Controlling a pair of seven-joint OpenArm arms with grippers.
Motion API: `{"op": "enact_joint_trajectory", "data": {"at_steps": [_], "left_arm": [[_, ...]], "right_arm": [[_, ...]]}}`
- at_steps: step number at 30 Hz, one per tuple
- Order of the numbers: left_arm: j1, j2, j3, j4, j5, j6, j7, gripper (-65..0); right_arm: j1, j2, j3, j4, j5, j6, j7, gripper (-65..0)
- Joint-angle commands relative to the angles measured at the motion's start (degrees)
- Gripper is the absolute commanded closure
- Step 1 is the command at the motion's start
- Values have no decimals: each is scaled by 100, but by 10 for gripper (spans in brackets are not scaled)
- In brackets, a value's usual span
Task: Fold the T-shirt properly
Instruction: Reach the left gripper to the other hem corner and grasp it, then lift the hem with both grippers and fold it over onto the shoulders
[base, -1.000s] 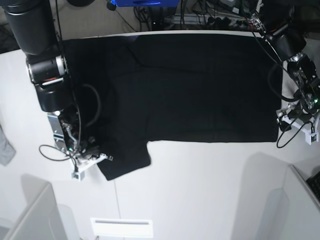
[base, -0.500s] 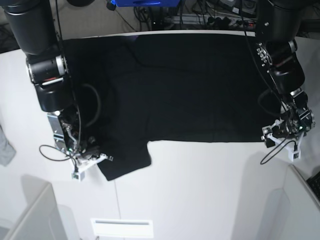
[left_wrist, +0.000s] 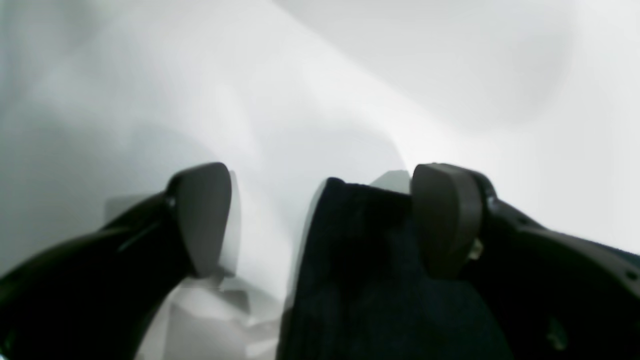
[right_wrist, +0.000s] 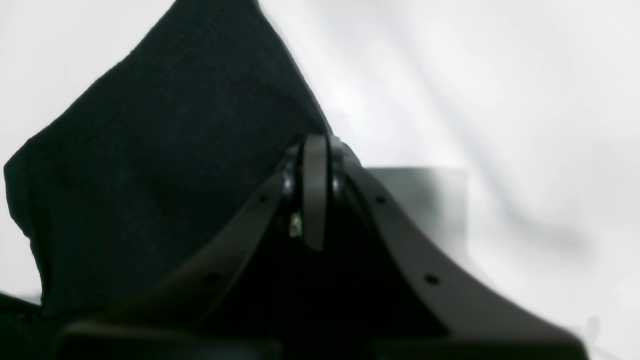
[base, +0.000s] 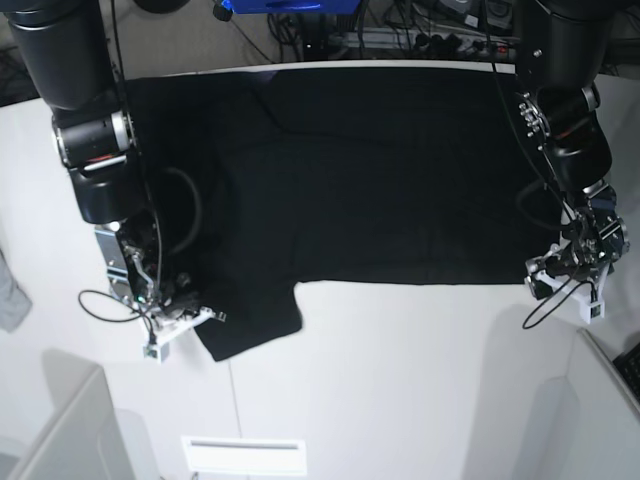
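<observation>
The black T-shirt (base: 380, 170) lies spread flat across the far half of the white table (base: 400, 380), one short sleeve (base: 250, 320) pointing toward the front left. My right gripper (base: 208, 318) sits at that sleeve's edge. In the right wrist view its fingers (right_wrist: 315, 200) are pressed together, shut on the sleeve cloth (right_wrist: 150, 165). My left gripper (base: 545, 273) is at the shirt's front right corner. Seen from the left wrist, the left gripper (left_wrist: 320, 200) stands open, and the shirt's corner (left_wrist: 360, 260) lies between the fingers, against the right finger (left_wrist: 445, 220).
A small grey cloth scrap (base: 10, 295) lies at the table's left edge. Raised white panels stand at the front left (base: 60, 430) and the front right (base: 610, 400). Cables (base: 400, 35) crowd the space behind the table.
The left arm swung in from the table's right edge and lowered its gripper to the shirt's front right corner. The right arm stayed at the sleeve.
</observation>
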Motion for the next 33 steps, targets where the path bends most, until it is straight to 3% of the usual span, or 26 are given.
{"op": "enact_joint_trajectory", "data": {"at_steps": [1,11,16,24,28,33], "left_arm": [[-50,-39,4,5,-7,11,212,-497],[65,-39,4,32,-25,-6,204,0],[73,-39,-22,181,-34,-24,230,0],[671,120,-4,1438,-51,-24,239,0],[882,93,-4,1825,-667,-24,256,0],[917,58,4,2221,-1264,-24,802,0]], "right_arm": [[192,41,14,66,11,14,32,0],[166,41,67,92,19,14,41,0],[148,50,67,127,19,-13,50,0],[-80,234,75,822,19,-22,41,0],[-309,348,75,1252,37,-22,32,0],[-546,410,128,1639,63,-22,32,0]]}}
